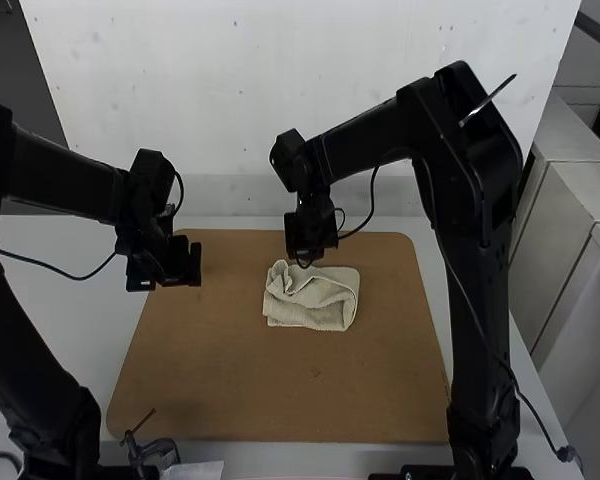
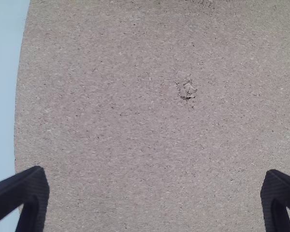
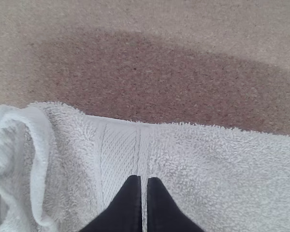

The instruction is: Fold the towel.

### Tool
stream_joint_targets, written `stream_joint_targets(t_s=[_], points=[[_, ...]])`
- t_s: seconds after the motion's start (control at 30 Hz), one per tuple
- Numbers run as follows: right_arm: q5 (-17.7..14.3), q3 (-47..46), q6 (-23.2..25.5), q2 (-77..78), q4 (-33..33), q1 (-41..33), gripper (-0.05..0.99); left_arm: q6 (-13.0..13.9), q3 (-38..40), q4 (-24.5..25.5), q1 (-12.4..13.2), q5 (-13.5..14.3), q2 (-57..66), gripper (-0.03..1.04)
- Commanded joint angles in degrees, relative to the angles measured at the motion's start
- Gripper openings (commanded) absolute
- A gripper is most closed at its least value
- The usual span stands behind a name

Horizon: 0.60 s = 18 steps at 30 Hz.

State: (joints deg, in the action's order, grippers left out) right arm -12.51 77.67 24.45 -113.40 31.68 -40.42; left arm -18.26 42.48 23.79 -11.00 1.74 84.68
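While the towel (image 1: 325, 305) lies bunched on the board (image 1: 280, 385), the right gripper (image 1: 310, 258) has very narrow jaws. The left gripper (image 1: 193, 266) has its jaws wide.

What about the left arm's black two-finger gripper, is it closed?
No, the left gripper has its fingers wide apart above the flat brown board.

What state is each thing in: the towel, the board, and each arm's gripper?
Towel: loosely folded and rumpled, not spread flat, with a curled-up fold at one end.
Board: lying flat on the table.
Left gripper: jaws wide open, over the board, nothing between them.
Right gripper: jaws shut, at the towel; cannot tell whether they pinch any cloth.
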Motion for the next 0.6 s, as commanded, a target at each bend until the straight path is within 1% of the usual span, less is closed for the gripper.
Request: stream_joint_targets(t_s=[0.0,0.17,0.57], points=[[-1.11,0.03,-0.01,-2.08,-1.62,-0.09,0.01,-0.02,-0.56,-0.41,-0.68,0.64,-1.01,0.98],[-1.02,0.82,-0.01,-3.93,-2.94,-1.06,0.01,-0.02,-0.56,-0.41,-0.6,0.72,-1.01,0.98],[-0.85,1.35,0.51,-7.8,-2.68,-5.1,0.01,0.16,-1.7,-1.99,0.11,0.72,-0.49,0.98]])
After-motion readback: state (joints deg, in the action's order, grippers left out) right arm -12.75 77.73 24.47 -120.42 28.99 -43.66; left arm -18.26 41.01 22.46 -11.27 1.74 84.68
